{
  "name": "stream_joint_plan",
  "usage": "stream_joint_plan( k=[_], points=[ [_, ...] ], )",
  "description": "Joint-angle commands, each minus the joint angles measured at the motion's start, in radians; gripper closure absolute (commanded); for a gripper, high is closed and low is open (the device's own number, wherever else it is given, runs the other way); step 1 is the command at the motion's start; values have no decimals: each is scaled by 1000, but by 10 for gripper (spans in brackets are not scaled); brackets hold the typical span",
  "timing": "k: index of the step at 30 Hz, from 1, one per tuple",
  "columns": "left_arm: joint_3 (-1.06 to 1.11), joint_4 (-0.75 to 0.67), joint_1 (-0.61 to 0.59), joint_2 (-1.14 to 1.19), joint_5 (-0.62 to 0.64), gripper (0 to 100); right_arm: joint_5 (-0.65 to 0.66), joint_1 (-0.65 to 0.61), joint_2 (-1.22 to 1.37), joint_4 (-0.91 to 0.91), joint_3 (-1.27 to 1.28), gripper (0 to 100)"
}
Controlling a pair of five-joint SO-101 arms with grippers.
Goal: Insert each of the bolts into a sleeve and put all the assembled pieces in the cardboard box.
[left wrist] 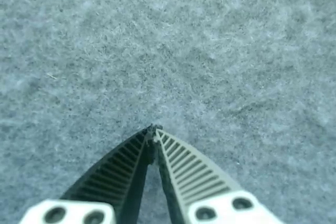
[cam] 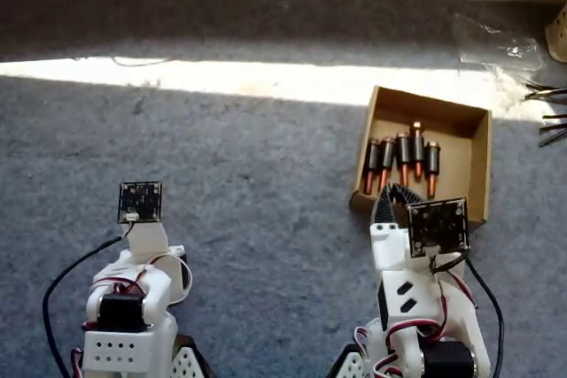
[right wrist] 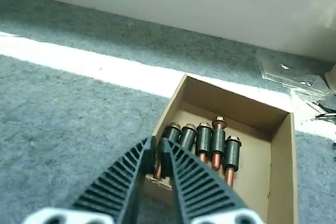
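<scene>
**Grey, short-piled, felt-like table covering** (cam: pixel 266 219): matt and fibrous, a soft bed on which parts do not slide.

**Shallow, open-topped brown cardboard box** (cam: pixel 483 161): it stands on the right arm's side of the covering. Its stiff upright walls keep round parts from rolling away.

**Right gripper** (right wrist: pixel 157 141): black ribbed wedge-shaped fingers on a white plastic body. It hangs just over the box's near wall with its jaws pressed together on nothing. No slit remains between the tips.

**Left gripper** (left wrist: pixel 153 128): of like build, pointing at bare covering well apart from the box, clenched and empty.

**Five assembled pieces** (cam: pixel 403 157): they lie inside the box, side by side and parallel. Each is a dark, smooth cylindrical sleeve with a copper-coloured bolt through it, head at one end and shank protruding at the other. With these boxed, the task appears at or near its end.
</scene>
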Motion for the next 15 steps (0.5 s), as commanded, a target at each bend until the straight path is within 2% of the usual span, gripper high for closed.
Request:
stream_joint_plan(
  k=[1, 8, 15],
  points=[
    [24, 5, -10, -12, 5, 995, -3, -10, -7, -62, 61, 995],
    [24, 5, -10, -12, 5, 995, -5, -10, -7, -166, 314, 995],
    [24, 5, -10, -12, 5, 995, -6, -10, -7, -193, 435, 995]
  ],
)
